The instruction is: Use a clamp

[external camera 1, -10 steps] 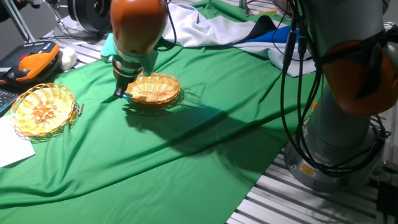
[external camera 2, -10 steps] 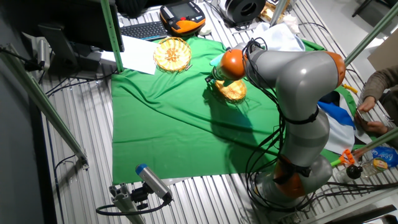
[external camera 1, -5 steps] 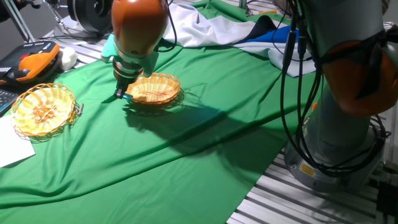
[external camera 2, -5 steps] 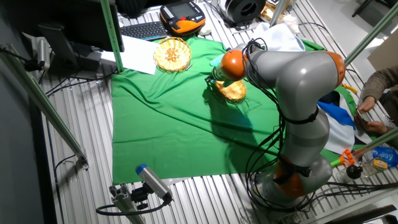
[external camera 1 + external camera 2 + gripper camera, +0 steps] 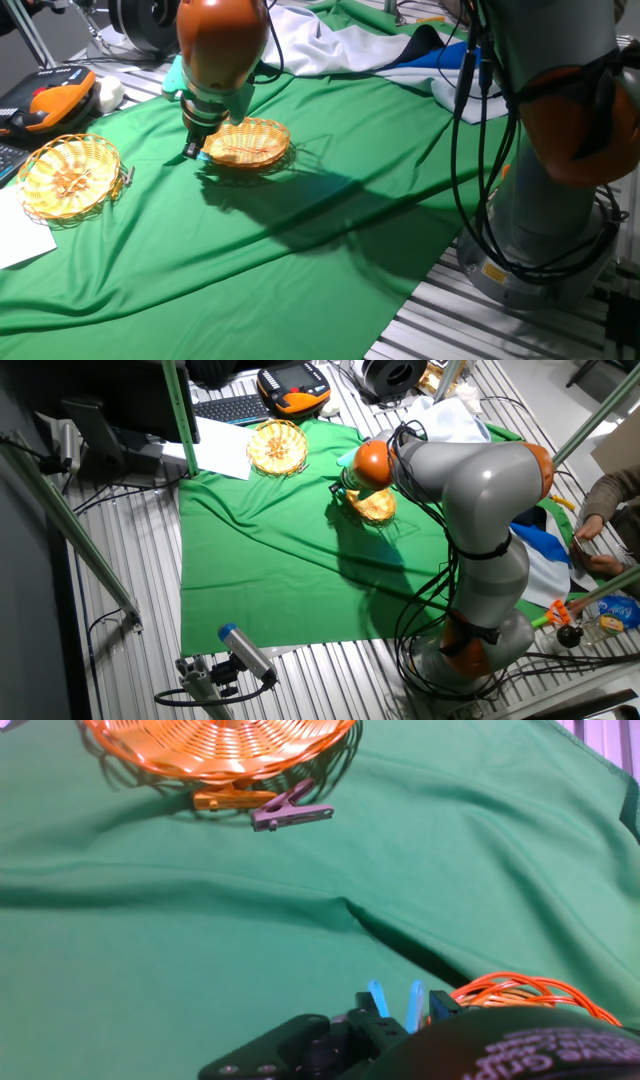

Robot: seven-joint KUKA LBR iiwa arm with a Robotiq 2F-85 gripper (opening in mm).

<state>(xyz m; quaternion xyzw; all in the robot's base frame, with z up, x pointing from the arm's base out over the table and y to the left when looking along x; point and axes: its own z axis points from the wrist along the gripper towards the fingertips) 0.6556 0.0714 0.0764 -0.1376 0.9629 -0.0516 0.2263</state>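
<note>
My gripper [image 5: 193, 150] hangs low over the green cloth at the left rim of the nearer wicker basket [image 5: 248, 143]. It is opening around the teal clamp [image 5: 204, 156]. In the hand view the clamp's two thin teal prongs [image 5: 378, 997] stick out from between my dark fingers [image 5: 310, 1038], right beside that basket's orange rim [image 5: 520, 988]. In the other fixed view the gripper [image 5: 342, 488] sits at the basket's [image 5: 372, 506] left edge, and the clamp is too small to make out there.
A second wicker basket [image 5: 70, 175] stands at the cloth's left end, also in the hand view [image 5: 215, 745]. A grey clip [image 5: 290, 812] and an orange clip [image 5: 225, 800] lie by it. Paper [image 5: 22, 238], a teach pendant [image 5: 45, 105] and crumpled cloths [image 5: 330, 40] border the area.
</note>
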